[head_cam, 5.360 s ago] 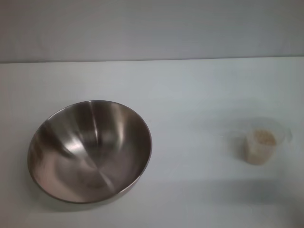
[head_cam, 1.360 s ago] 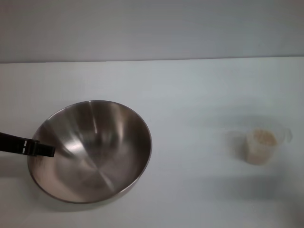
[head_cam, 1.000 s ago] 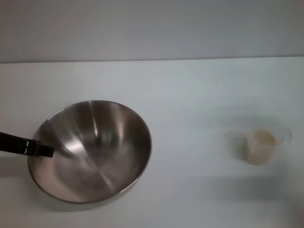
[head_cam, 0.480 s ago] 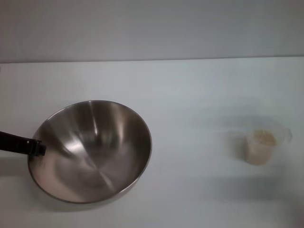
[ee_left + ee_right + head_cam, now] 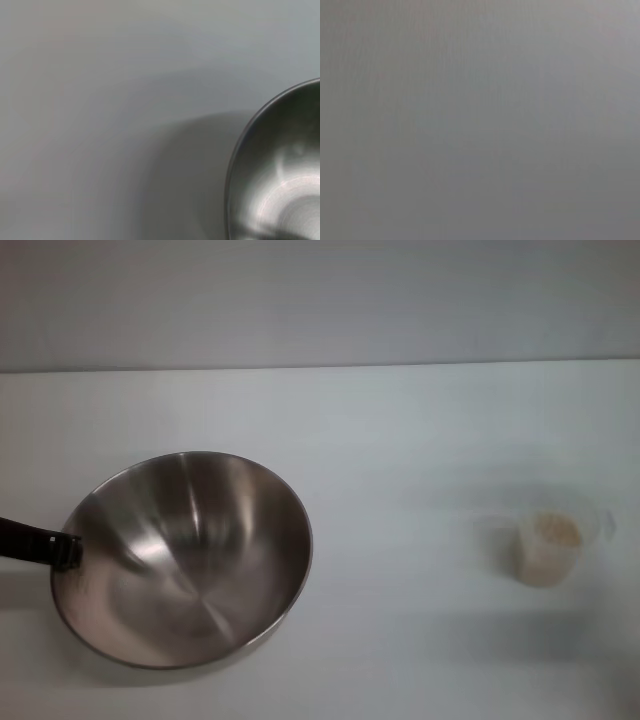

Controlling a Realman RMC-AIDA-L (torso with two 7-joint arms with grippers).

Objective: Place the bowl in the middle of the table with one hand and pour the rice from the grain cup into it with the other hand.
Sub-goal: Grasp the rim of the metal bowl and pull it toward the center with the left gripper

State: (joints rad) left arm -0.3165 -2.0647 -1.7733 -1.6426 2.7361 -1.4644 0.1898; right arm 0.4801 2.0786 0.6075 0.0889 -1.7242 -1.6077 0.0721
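Bowl [image 5: 180, 560] shifted slightly left; left gripper [image 5: 62, 551] at its left rim, finger state unclear; grain cup [image 5: 548, 545] far right of bowl.

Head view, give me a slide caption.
Left gripper at the bowl rim; grain cup of rice waits apart.

Bare table [image 5: 400, 430] lies between bowl [image 5: 185, 560] and grain cup [image 5: 545, 545].
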